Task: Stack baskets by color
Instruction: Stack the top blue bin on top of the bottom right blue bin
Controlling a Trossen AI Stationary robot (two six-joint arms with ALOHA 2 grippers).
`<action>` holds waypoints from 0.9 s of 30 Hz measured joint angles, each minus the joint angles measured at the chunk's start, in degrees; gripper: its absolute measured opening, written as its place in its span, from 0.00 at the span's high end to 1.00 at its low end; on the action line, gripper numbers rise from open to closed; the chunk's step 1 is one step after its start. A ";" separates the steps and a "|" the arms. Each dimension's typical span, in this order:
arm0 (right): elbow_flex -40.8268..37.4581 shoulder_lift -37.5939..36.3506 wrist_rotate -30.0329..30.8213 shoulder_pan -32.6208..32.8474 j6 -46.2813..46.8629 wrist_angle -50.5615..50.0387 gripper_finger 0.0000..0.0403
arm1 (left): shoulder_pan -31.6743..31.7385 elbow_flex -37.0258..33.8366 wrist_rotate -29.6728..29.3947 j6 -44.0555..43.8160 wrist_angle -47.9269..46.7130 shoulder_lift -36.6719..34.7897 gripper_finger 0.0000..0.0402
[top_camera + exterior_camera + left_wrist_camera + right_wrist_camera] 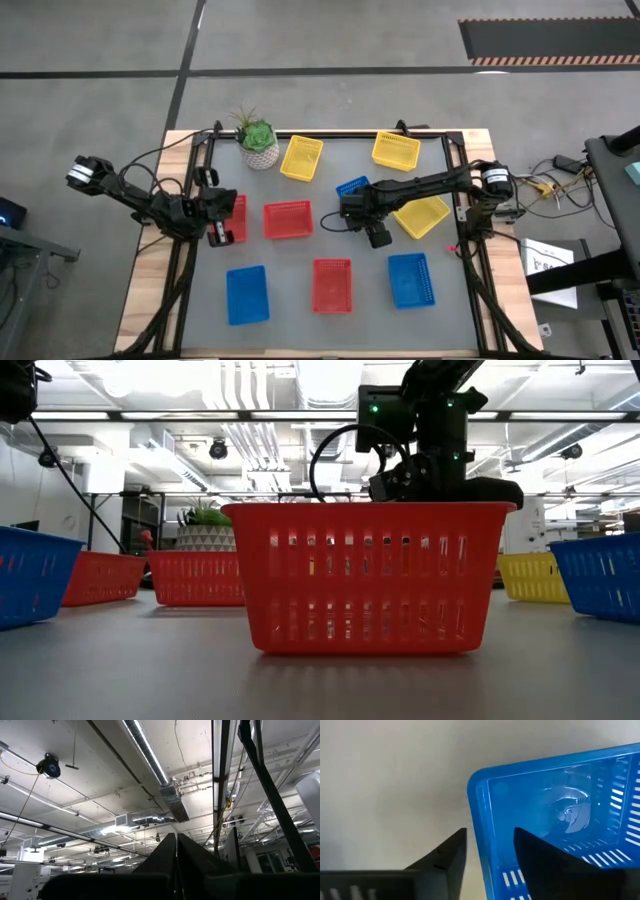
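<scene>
On table [330,225], three red baskets [288,219], three blue [247,294], three yellow [301,157]

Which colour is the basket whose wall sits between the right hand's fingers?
Blue. The basket shows best in the right wrist view, its wall between the right hand fingers.

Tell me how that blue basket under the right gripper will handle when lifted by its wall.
Probably light: the blue basket is thin slotted plastic and empty. Gripped on one wall by the right gripper, it will likely hang tilted. The glossy wall may slip or flex slightly.
</scene>
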 joint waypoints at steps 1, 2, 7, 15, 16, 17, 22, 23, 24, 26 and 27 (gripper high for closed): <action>-0.01 0.00 0.00 0.00 -0.01 -0.01 0.67 | 0.00 0.00 -0.01 0.00 0.00 0.00 1.00; -0.01 0.02 0.00 0.00 -0.01 0.02 0.70 | 0.00 0.00 0.00 0.00 -0.02 0.00 1.00; -0.01 0.02 0.00 0.00 -0.53 -0.04 0.87 | 0.00 0.00 0.00 0.00 -0.02 -0.01 1.00; 0.50 -0.04 0.04 0.02 -0.82 -0.50 0.98 | 0.00 0.00 -0.02 0.00 0.00 0.00 1.00; 0.96 -0.04 0.07 0.02 -0.29 -0.81 0.98 | 0.00 0.00 -0.01 0.00 -0.02 0.00 1.00; 1.64 -0.04 0.06 0.16 0.62 -1.36 0.98 | 0.00 0.00 -0.02 0.00 0.00 0.00 1.00; 6.56 -0.04 0.42 1.04 4.37 -6.04 0.98 | 0.00 0.00 -0.02 0.02 0.00 0.00 1.00; 7.77 -0.04 0.42 1.24 5.64 -6.84 0.98 | 0.00 0.00 -0.02 0.01 0.00 0.00 1.00; 8.94 -0.05 0.43 1.47 6.84 -7.66 0.98 | -0.01 0.00 -0.02 0.02 0.00 0.00 1.00; 11.09 -0.09 0.48 2.12 8.51 -9.10 0.98 | 0.00 0.00 -0.02 0.02 -0.02 0.00 1.00; 12.21 -0.07 0.48 2.59 9.62 -9.98 0.98 | 0.00 0.00 -0.02 0.02 -0.02 0.00 1.00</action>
